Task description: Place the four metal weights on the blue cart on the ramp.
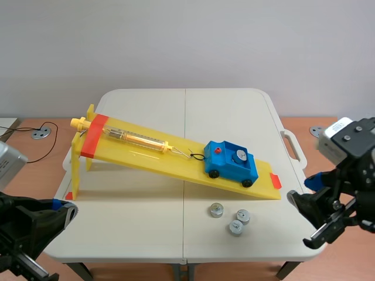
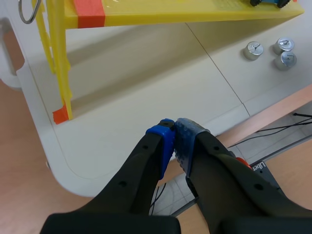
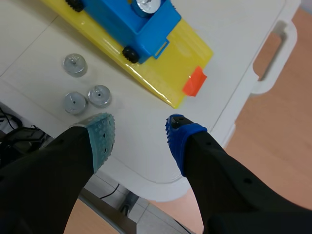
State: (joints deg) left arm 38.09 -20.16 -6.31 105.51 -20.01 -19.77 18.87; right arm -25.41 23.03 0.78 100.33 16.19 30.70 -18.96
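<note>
Resting beside the ramp (image 1: 146, 157) are round metal weights (image 1: 242, 217).

2 black arms. The left gripper (image 2: 173, 127) has thick black fingers tipped with 1 blue pad and 1 grey dotted pad. The right gripper (image 3: 138, 131) has 1 grey-green dotted pad (image 3: 103, 132) and 1 blue pad (image 3: 175, 137). A pale grey box (image 1: 338, 133) tops the right arm.

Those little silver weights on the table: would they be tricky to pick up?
The weights look like solid metal, so probably heavy for their size. Their smooth shiny sides may slip in a grip. Standing flat, they seem unlikely to roll.
</note>
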